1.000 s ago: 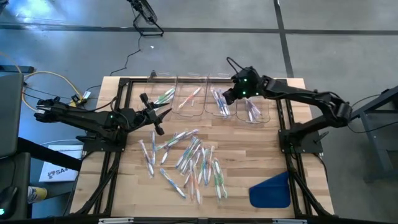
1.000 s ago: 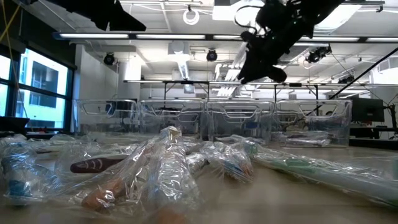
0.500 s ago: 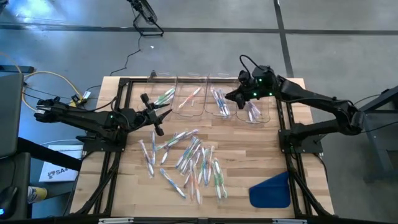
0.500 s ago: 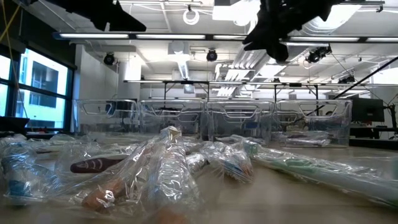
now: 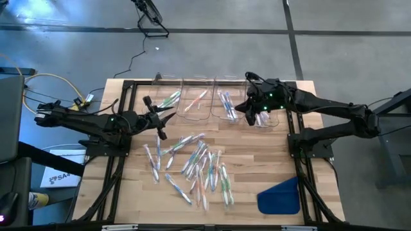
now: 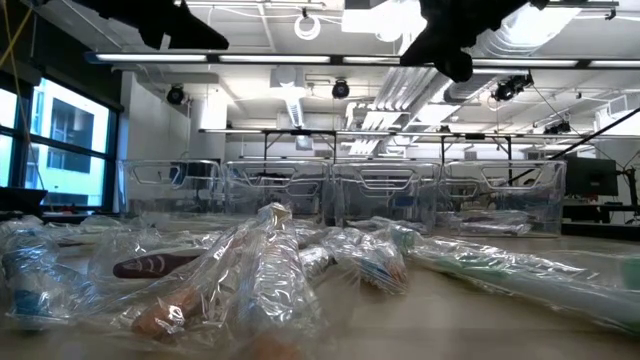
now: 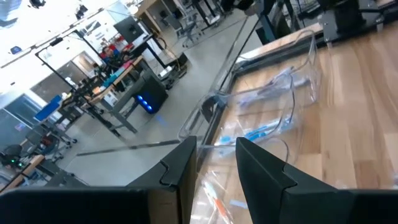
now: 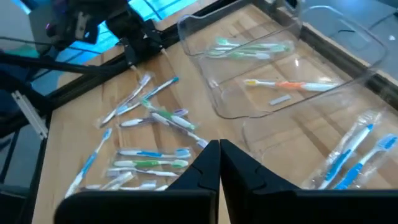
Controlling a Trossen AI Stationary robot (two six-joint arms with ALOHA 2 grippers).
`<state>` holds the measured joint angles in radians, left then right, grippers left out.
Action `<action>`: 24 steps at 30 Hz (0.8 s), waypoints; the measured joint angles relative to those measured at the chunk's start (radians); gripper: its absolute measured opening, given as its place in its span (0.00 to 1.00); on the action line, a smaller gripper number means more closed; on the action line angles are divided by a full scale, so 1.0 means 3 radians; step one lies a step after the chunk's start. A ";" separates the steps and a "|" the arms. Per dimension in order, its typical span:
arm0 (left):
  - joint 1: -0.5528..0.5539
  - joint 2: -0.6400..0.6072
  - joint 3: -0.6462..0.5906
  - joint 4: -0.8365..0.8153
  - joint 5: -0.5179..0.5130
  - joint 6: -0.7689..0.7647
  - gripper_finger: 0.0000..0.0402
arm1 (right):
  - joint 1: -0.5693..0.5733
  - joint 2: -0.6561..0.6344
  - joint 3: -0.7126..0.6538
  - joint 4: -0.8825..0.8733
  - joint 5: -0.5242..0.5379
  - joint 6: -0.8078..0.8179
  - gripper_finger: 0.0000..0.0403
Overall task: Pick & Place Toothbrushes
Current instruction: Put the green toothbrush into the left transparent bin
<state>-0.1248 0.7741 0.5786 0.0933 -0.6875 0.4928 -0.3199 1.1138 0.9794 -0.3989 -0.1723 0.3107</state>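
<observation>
My right gripper (image 5: 246,108) hangs over the four clear plastic bins (image 5: 196,102) at the wooden bench (image 5: 257,163) back edge, fingers pressed together, holding nothing. My left gripper (image 5: 168,115) waits partly spread, empty, near the first bin. Roughly twenty thin wrapped toothbrushes (image 5: 192,163) lie mid-bench; one or more in each bin. One blue flat cloth-like piece (image 5: 280,196).

Low view: nearest toothbrushes (image 6: 270,270) blurred, some colours still visible under crinkled wrap. My arms cut off by its top edge. From above, my right gripper (image 5: 244,109) hides part of the far-right bin (image 5: 270,119); contents there too small to count.
</observation>
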 joint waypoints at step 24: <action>0.0000 -0.0001 0.0002 -0.0146 0.0264 -0.0164 0.27 | 0.0451 -0.1026 -0.0846 0.0505 0.0405 -0.0315 0.00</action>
<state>-0.1249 0.7738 0.5793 0.0494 -0.6081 0.4435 -0.1846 0.8060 0.7255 -0.2473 -0.0509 0.2161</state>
